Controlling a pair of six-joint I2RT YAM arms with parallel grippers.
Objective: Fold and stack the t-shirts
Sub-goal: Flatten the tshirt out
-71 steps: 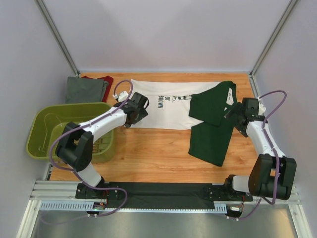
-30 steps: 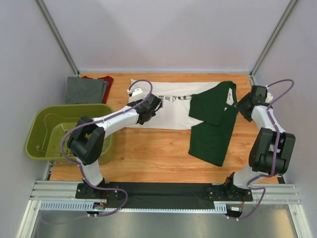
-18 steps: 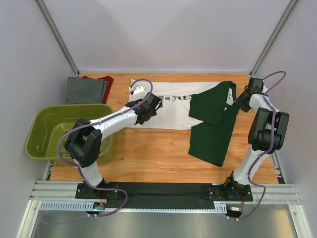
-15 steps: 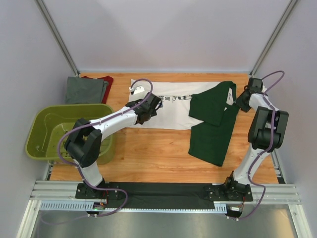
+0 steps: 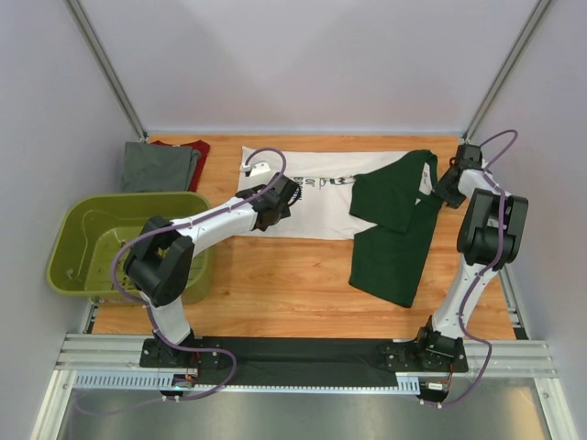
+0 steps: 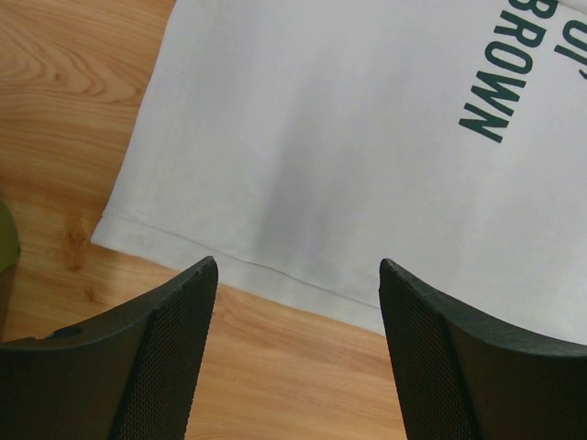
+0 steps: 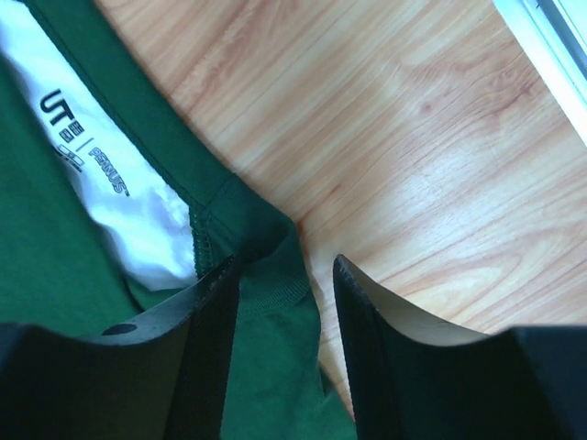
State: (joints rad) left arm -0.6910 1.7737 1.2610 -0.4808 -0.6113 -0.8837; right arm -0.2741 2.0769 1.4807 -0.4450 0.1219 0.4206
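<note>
The white t-shirt [image 5: 321,215] with the dark green collar and shoulder part [image 5: 394,238] lies spread at the back of the table, its green part folded over on the right. My left gripper [image 5: 280,197] is open just above the shirt's near-left hem [image 6: 275,275], with nothing between its fingers. My right gripper [image 5: 445,188] is open at the shirt's far-right end. Its jaws straddle the green collar rib [image 7: 271,280], and wood still shows beside the right finger [image 7: 385,348]. A grey t-shirt [image 5: 158,167] lies folded at the back left on a dark red t-shirt [image 5: 194,149].
An olive-green plastic basket [image 5: 78,229] stands at the left edge, next to the left arm. Bare wooden table [image 5: 284,284] stretches in front of the shirt. White walls and a metal frame post [image 5: 500,73] close in the right side near my right gripper.
My right gripper has moved back along the shirt's right side to the collar, and its jaws have narrowed. My left gripper slid right along the hem, then held still.
</note>
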